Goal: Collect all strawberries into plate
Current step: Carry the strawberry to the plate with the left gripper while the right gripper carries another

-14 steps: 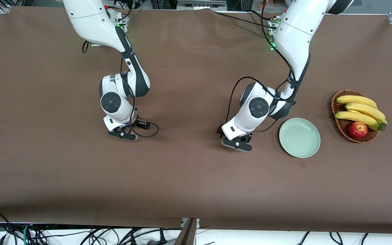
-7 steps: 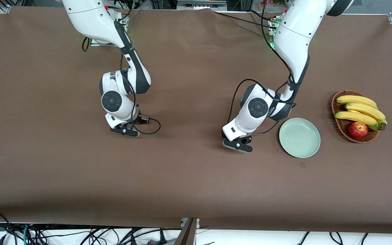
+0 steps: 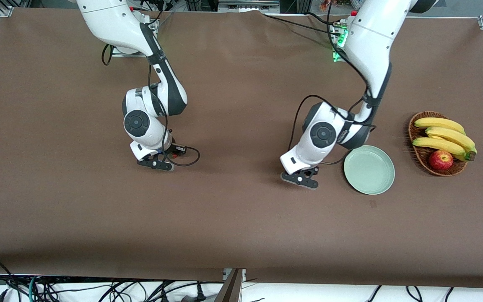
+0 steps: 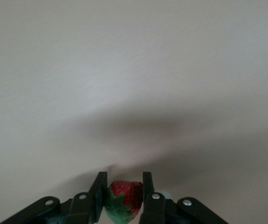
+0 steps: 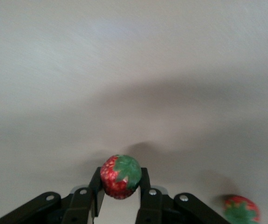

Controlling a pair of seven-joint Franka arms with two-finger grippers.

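- The left gripper (image 4: 122, 196), low over the brown cloth beside the plate (image 3: 369, 169), has its fingers clamped on a strawberry (image 4: 123, 199).
- The right gripper (image 5: 120, 186), toward the right arm's end of the table, squeezes a second strawberry (image 5: 120, 176).
- Both berries are red and bumpy with green caps; the plate is smooth, round and mint-green.
- Only the right wrist view shows a third strawberry (image 5: 240, 210) lying on the cloth.

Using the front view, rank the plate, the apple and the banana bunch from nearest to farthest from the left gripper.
Measured from the left gripper, shut on a strawberry:
1. Plate, right beside it, toward the left arm's end of the table.
2. Apple, in the basket, at its nearer part.
3. Banana bunch, in the same basket, slightly farther out.
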